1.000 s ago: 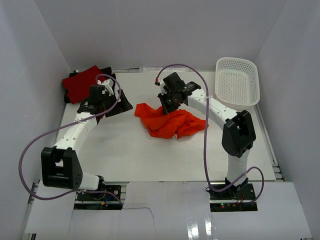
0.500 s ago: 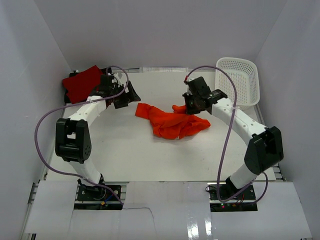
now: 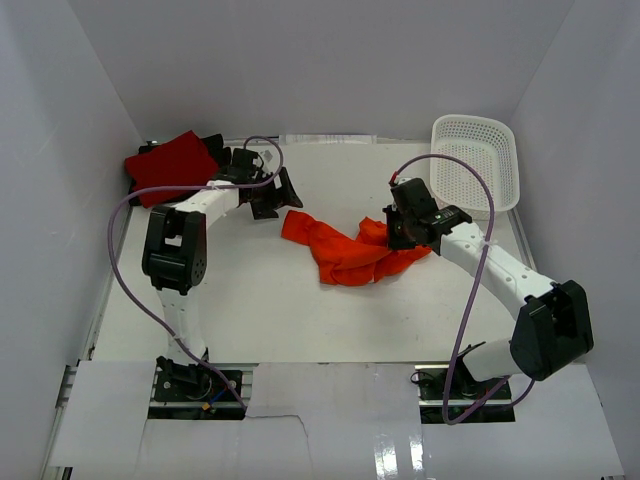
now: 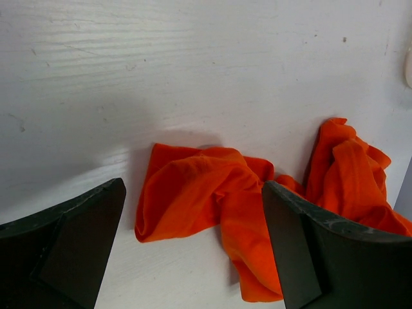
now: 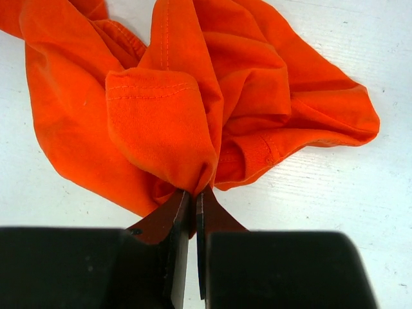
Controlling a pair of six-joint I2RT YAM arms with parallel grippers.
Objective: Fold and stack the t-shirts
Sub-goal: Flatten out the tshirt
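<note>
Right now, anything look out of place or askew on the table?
Nothing damaged. The bright orange cloth t-shirt lies crumpled in the middle, unfolded, the right gripper shut on one bunched fold. The crimson red t-shirt sits rumpled in the far-left corner. The left gripper is open, empty.

Three t-shirts [image 3: 345,256], one basket [image 3: 474,165], two arms [image 3: 500,272].

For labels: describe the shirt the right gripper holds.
Middle of the white table, between the arms. The orange t-shirt lies crumpled there, a fold pinched by the right gripper. It alone is bright orange; the crimson t-shirt sits far left.
</note>
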